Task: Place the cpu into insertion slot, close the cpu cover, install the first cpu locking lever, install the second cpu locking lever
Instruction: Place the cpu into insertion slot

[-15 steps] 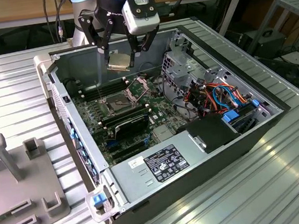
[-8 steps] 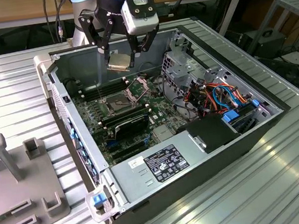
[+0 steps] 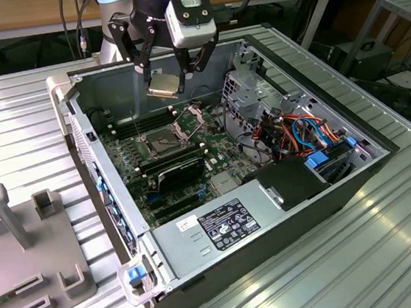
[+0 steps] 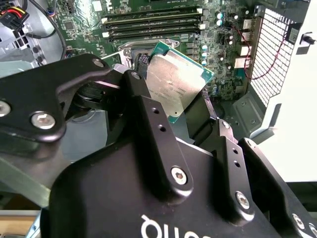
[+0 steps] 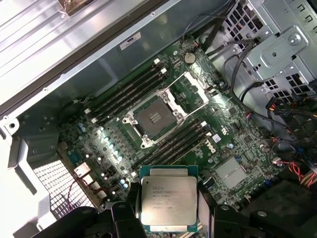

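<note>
Ribbed metal worktop carrying an open computer case laid on its side, with a grey moulded fixture just beside it at the exterior view's left.

Green circuit board lining the case floor.

Robot arm poised over the far end of the case. Its black jaws are closed to the width of the cpu and pinch it by two opposite edges.

Insertion slot, a dark square with a silvery rim, lying uncovered between two banks of long black memory slots. The exterior view shows the insertion slot near the middle of the board.

Cpu cover swung back off the slot on its hinge and standing open at the slot's side.

The cpu is held in the air above the board, well apart from the slot. In both wrist views the cpu turns its dull silver top toward the camera, with a green edge showing around the lid. In the first wrist view the cpu sits squarely between the jaws.
</note>
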Action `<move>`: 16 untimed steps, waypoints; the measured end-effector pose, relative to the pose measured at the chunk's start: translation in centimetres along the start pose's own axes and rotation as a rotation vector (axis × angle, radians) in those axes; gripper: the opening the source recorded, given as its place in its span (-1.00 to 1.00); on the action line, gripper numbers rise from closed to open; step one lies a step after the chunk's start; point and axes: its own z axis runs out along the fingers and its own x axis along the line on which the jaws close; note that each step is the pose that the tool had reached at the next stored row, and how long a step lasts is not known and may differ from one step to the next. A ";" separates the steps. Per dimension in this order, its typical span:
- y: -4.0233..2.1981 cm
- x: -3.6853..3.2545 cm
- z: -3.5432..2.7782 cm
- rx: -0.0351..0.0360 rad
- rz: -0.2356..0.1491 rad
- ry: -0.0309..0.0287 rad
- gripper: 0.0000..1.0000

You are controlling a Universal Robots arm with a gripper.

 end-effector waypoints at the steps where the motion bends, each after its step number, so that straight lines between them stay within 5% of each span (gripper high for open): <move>1: 0.00 0.00 0.00 0.0000 0.002 -0.0001 0.10; 16: 0.00 0.00 0.03 0.0013 0.047 -0.0021 0.10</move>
